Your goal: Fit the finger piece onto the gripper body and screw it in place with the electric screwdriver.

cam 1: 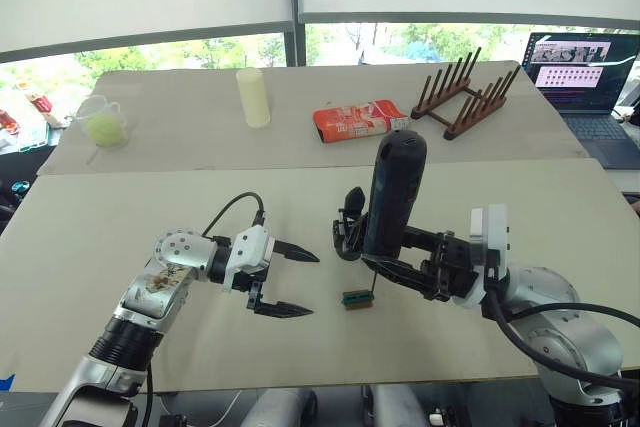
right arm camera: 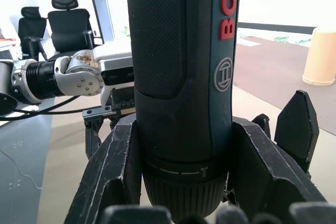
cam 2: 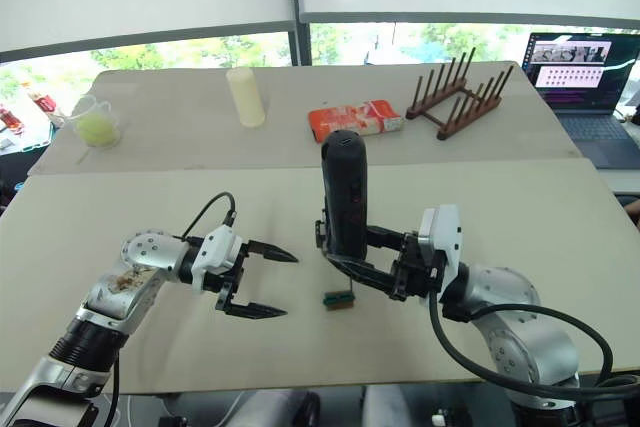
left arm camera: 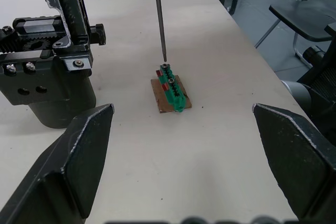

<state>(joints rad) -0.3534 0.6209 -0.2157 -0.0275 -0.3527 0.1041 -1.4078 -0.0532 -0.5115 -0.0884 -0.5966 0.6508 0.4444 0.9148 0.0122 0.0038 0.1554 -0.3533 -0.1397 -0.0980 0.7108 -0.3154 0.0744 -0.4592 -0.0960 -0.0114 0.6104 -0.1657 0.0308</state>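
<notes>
My right gripper [cam 1: 388, 265] is shut on the electric screwdriver [cam 1: 395, 197], a thick black cylinder held upright over the table's middle. Its thin metal bit [left arm camera: 159, 17] points down, and the tip touches a screw head on the small green-and-brown block [left arm camera: 171, 93]. Just behind the screwdriver stands the black gripper body [cam 1: 350, 225], one pointed finger sticking up from it. To the left, my left gripper [cam 1: 310, 285] is open and empty, its fingers aimed at the block and a short gap away. A separate finger piece is hidden or out of view.
On the far table stand a cream cylinder [cam 1: 253, 97], a red packet [cam 1: 358, 119], a wooden peg rack [cam 1: 465, 97] and a clear cup [cam 1: 103, 122] holding something green. An open laptop [cam 1: 585, 77] sits at the far right.
</notes>
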